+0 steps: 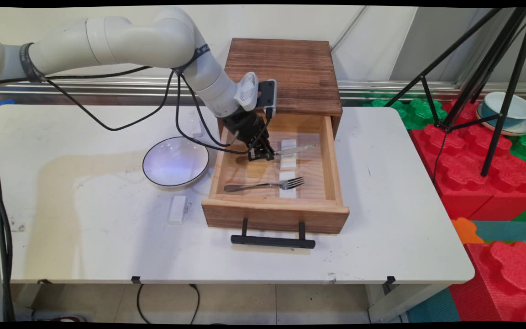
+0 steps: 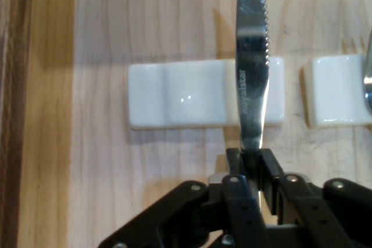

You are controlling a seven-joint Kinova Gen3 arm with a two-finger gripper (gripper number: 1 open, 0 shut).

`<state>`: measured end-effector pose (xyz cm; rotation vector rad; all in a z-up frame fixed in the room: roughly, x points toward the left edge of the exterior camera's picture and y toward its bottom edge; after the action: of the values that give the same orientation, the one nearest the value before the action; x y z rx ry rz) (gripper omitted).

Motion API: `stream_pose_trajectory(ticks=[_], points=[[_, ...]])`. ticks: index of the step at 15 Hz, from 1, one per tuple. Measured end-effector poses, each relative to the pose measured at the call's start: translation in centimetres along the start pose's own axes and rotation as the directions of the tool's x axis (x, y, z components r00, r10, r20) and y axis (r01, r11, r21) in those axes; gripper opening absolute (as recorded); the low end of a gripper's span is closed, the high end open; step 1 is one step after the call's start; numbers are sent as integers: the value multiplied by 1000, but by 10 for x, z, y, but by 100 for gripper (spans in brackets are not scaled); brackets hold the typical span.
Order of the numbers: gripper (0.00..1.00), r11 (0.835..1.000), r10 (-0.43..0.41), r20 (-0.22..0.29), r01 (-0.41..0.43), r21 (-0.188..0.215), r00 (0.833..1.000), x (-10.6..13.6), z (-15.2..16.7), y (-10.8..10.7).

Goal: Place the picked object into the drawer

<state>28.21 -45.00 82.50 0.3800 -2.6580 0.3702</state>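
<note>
Table (image 1: pixel 381 219): white; you see it carrying the drawer unit.
Drawer (image 1: pixel 276 214): your landmark, pulled open.
Bowl (image 1: pixel 176 161): just left of the drawer.
Gripper (image 1: pixel 261 154): inside the drawer, rear left; fingers (image 2: pixel 233 161) pinched on the knife handle.
Knife (image 1: pixel 296 149): blade is held above the rear rest (image 1: pixel 288 154), not yet propped; its handle is hidden from you.
Fork (image 1: pixel 265 185): front of drawer, tines on the front rest (image 1: pixel 287 184).
Block (image 1: pixel 177 209): left of the drawer front.
</note>
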Motion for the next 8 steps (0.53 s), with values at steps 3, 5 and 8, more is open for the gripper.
stream_pose_trajectory(ticks=[3,5,8], points=[[100,1000,-3,-7,3,0,1000,0,4,-2],[100,1000,-5,-12,5,1,1000,1,6,-3],[100,1000,-11,-18,11,6,1000,2,7,-5]])
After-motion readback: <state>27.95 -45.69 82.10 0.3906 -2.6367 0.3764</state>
